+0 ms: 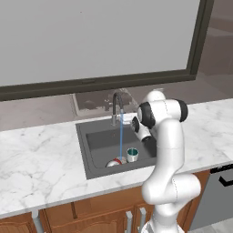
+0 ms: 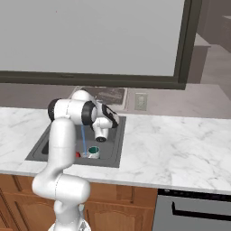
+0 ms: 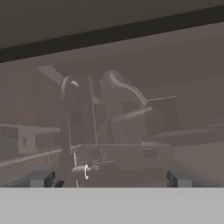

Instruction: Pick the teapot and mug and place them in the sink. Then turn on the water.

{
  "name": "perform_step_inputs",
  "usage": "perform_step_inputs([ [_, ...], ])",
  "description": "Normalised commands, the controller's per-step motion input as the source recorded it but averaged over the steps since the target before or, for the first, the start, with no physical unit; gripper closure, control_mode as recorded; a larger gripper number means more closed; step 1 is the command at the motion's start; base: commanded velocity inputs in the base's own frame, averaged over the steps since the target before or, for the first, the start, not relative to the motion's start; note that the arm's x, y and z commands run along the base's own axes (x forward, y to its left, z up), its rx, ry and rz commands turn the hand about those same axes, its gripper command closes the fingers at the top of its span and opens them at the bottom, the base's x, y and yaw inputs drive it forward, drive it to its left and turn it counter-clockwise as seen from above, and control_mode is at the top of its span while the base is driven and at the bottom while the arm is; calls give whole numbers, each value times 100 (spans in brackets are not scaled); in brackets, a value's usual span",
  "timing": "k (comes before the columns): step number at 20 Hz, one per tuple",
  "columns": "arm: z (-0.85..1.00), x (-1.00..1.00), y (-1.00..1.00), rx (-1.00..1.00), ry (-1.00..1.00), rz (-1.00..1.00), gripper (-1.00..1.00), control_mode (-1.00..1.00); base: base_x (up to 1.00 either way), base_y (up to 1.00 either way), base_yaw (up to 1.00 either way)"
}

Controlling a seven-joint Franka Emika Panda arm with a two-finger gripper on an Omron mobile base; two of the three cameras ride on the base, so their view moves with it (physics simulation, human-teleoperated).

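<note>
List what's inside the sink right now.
In the sink: the teapot and the mug side by side at the front, with the water running from the tap down by the teapot. Nothing else can be seen at the basin's right end.

The teapot (image 1: pixel 116 161), squat, silver with a red patch, was seen lying at the front of the dark grey sink (image 1: pixel 98 141). The mug (image 1: pixel 132 154), upright with its teal inside showing, was set just beside it. A thin blue stream of water (image 1: pixel 121 141) was seen falling straight from the tap (image 1: pixel 116 105) into the basin.
</note>
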Motion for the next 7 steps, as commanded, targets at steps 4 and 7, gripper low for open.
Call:
perform_step_inputs([
  [4,0,0,-100,0,0,-10,-100,-100,0,0,0],
  [7,0,0,-100,0,0,-9,-100,-100,0,0,0],
])
